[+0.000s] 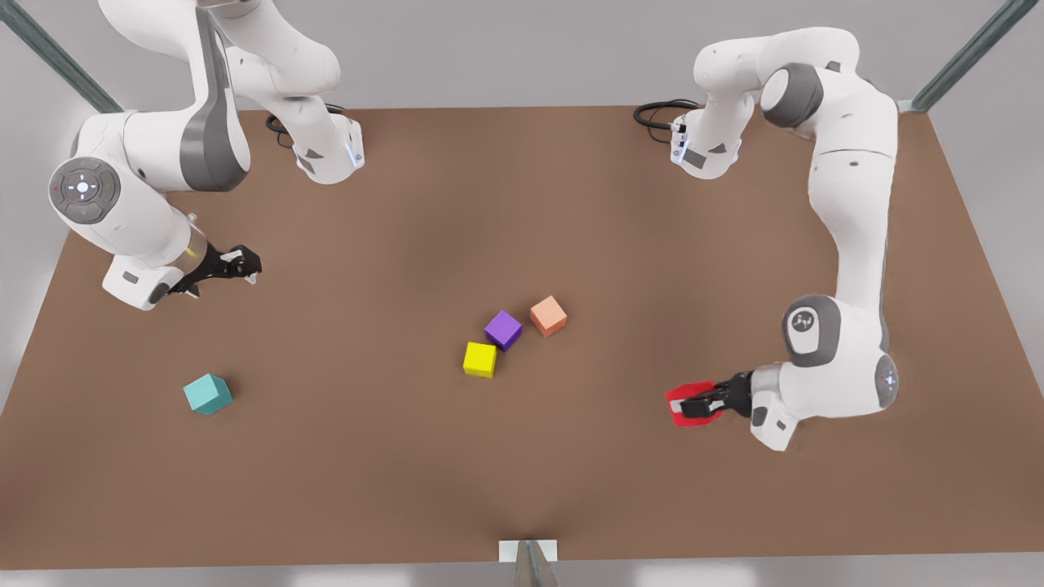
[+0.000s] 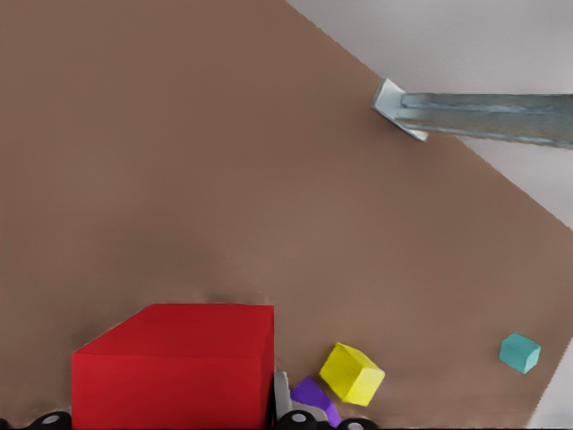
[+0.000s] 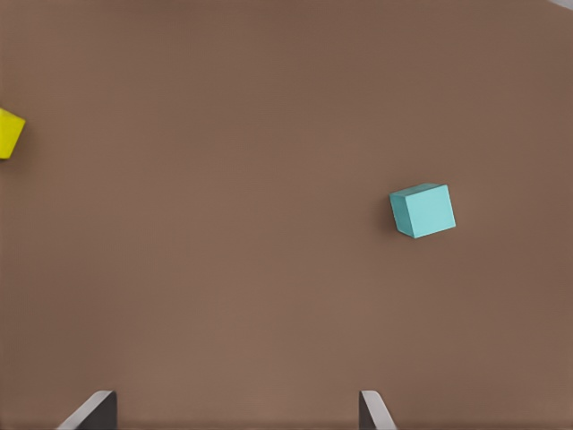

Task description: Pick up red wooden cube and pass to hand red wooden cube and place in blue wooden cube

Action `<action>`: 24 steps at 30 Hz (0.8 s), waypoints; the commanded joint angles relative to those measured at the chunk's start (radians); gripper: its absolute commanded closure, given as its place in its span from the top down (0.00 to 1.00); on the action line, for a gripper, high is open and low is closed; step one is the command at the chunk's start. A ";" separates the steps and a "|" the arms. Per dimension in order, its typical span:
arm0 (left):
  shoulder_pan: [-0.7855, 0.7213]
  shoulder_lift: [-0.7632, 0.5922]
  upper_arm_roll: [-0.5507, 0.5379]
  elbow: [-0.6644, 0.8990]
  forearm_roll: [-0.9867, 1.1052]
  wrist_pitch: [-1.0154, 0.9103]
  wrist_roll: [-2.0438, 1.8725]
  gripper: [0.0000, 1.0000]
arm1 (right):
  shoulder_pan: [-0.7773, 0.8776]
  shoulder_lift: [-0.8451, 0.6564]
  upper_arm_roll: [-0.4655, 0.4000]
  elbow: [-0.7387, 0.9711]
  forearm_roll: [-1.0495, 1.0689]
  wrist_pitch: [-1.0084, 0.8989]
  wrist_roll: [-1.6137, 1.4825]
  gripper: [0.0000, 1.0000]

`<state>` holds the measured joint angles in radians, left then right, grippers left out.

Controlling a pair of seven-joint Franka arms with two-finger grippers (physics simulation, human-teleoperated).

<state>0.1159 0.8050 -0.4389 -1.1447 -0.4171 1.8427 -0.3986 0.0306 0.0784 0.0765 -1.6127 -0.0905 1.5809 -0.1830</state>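
Left gripper [image 1: 692, 405], at the front view's 4 o'clock, clamps the red cube [image 1: 683, 402] well above the surface [image 1: 522, 204]. Right gripper [image 1: 245, 265], at 9 o'clock, hangs spread wide with nothing between its fingers. Teal cube [image 1: 207, 394] lies at 8 o'clock, below it.

The blue wooden cube [image 1: 207, 394] lies well left of the red wooden cube [image 1: 683, 400] in the front view.

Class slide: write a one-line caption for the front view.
Left gripper holds the red wooden cube; right gripper waits.
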 commanded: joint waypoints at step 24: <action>-0.114 0.273 -0.320 0.191 -0.293 0.221 1.049 0.62 | 0.212 0.653 0.012 0.421 1.351 0.517 -1.258 1.00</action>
<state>0.0023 1.0799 -0.7584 -0.9543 -0.6915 2.0167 0.2229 0.2359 0.7043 0.0891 -1.2102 1.0873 1.8875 -0.6462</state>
